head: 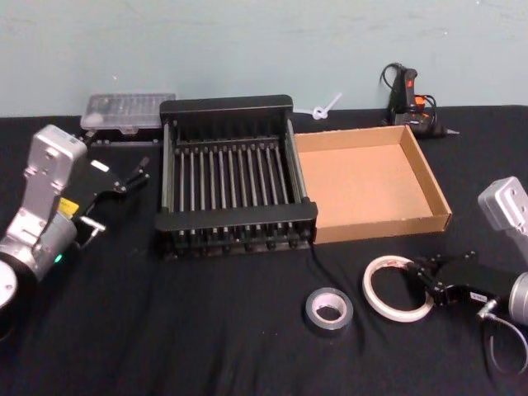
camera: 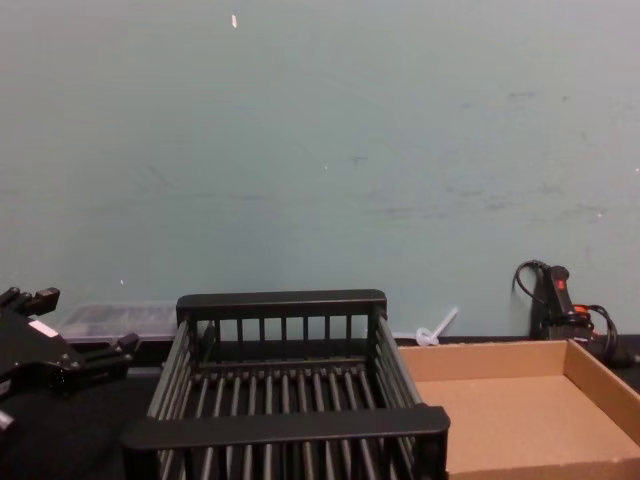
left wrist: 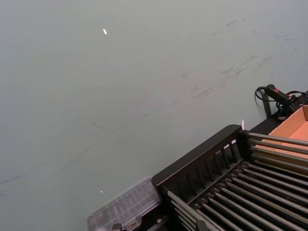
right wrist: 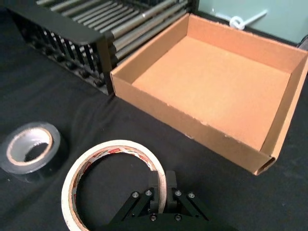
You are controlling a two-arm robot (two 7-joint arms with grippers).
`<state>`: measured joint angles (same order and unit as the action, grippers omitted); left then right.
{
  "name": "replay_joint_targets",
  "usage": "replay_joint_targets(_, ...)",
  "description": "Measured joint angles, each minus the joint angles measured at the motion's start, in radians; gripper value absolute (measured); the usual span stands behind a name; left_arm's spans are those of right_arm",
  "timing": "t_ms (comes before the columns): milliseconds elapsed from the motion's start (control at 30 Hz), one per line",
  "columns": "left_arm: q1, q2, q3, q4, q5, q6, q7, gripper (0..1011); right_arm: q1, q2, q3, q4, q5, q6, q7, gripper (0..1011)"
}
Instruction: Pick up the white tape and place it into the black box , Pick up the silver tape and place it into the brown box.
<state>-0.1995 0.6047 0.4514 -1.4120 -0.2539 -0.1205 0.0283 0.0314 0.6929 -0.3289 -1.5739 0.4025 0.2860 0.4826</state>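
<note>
Two claws | right claw (right wrist: 161,185) clamps white tape (right wrist: 91,161) rim | left claw (head: 136,175) apart

The clear case (left wrist: 126,206) and the brown box (left wrist: 292,129) lie wholly within the head picture.

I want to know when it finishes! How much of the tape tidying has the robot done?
Nothing is put away yet. The black slatted crate and the shallow brown cardboard box hold no tape. In hand: the right pincer is closed on the rim of the flat white tape ring, which lies on the cloth. Left: the grey-silver tape roll, untouched. The left pincer waits open beside the crate.
</note>
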Motion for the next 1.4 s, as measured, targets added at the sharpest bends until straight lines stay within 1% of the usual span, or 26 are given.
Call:
replay_joint_targets(300,0.0,0.0,0.0,0.0,0.0,0.0,0.0,1002,-0.006,0.0,0.018,-0.029,0.026,-0.022,-0.001,99)
replay_joint_targets(567,0.0,0.0,0.0,0.0,0.0,0.0,0.0,1001,0.025,-0.008,0.017,-0.041,0.033,-0.037,-0.003,99)
replay_joint_targets(733,0.0,0.0,0.0,0.0,0.0,0.0,0.0,1001,0.081,-0.026,-0.003,-0.027,0.02,-0.042,-0.002,98)
replay_joint_targets(900,0.0,0.0,0.0,0.0,0.0,0.0,0.0,1002,0.115,-0.039,-0.012,-0.015,0.015,-0.047,0.0,98)
replay_joint_targets(1000,0.0,0.0,0.0,0.0,0.0,0.0,0.0,1001,0.15,-0.05,-0.022,-0.003,0.008,-0.047,0.004,99)
replay_joint_targets(1033,0.0,0.0,0.0,0.0,0.0,0.0,0.0,1001,0.15,-0.05,-0.022,-0.003,0.008,-0.047,0.004,99)
replay_joint_targets(1200,0.0,0.0,0.0,0.0,0.0,0.0,0.0,1001,0.197,-0.068,-0.042,0.017,-0.004,-0.047,0.009,99)
replay_joint_targets(1400,0.0,0.0,0.0,0.0,0.0,0.0,0.0,1002,0.257,-0.101,-0.075,0.052,-0.023,-0.05,0.019,99)
